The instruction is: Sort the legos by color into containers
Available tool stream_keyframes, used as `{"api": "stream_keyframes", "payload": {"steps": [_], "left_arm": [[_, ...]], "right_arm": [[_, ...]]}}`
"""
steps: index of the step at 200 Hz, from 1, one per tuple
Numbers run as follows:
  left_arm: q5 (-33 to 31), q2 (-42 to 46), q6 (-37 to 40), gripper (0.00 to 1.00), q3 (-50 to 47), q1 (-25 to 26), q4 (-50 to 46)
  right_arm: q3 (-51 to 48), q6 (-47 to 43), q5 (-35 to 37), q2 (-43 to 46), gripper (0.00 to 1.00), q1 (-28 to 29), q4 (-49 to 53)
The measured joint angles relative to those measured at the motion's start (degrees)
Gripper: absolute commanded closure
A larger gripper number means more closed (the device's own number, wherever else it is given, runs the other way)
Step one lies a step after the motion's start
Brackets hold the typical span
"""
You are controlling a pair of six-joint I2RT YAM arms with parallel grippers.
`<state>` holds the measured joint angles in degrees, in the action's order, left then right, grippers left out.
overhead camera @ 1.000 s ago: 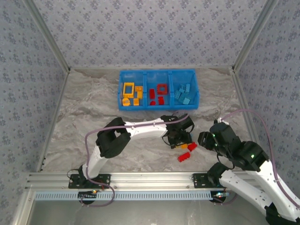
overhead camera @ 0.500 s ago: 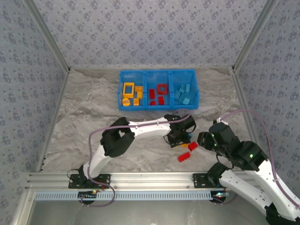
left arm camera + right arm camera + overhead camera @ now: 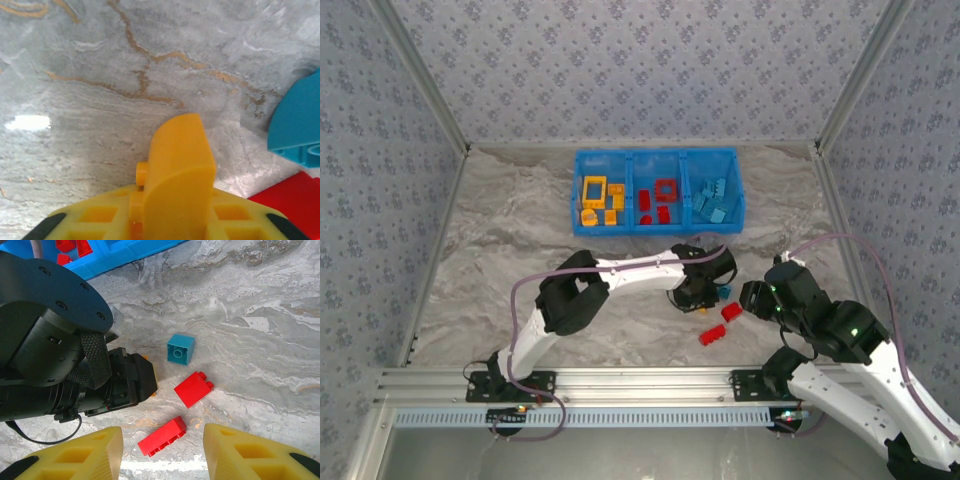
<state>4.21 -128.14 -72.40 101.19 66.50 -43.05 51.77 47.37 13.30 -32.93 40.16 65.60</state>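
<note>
Marbled table point(image 3: 90, 65), yellow brick point(image 3: 177, 165) in left jaws, pointing tableward

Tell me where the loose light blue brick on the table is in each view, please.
Top external: the light blue brick, centre, slightly right.
Left wrist: the brick at the right edge, mid-height.
Right wrist: the brick near the centre.
Shared landmark: the red brick beside it.
</note>
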Motion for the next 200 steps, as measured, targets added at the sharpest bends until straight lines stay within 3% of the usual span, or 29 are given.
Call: {"api": "stream_keyframes", "payload": {"steps": [53, 82, 100, 142, 171, 200], "left_arm": [[-5.73, 4.50, 1.46, 0.88, -5.86, -0.98, 1.05], [-10.19, 13.38, 3.54, 0.88, -11.74, -3.41, 0.07], [-12.90, 20.28, 6.16, 0.88, -14.43, -6.16, -1.55], [-16.79, 29.16, 16.92, 0.88, -14.58, -20.50, -5.53], [-17.16, 25.90, 25.24, 0.88, -12.50, -31.34, -6.47], [-12.98, 18.88, 30.71, 0.86, -8.46, -38.14, -4.83]], "right_arm": [[-2.67, -3.06, -3.69, 0.22, 0.49, 0.11, -4.46], [-4.39, -6.99, -8.96, -1.62, 0.49, 1.46, -10.54], [-4.15, -9.57, -9.77, -6.73, 0.47, 5.42, -14.88], [-1.75, -14.62, -6.86, -19.82, 0.46, 15.74, -27.10], [1.73, -17.73, -1.49, -26.29, 0.46, 19.04, -35.39], [5.84, -19.21, 2.10, -31.15, 0.46, 19.63, -40.46]]}}
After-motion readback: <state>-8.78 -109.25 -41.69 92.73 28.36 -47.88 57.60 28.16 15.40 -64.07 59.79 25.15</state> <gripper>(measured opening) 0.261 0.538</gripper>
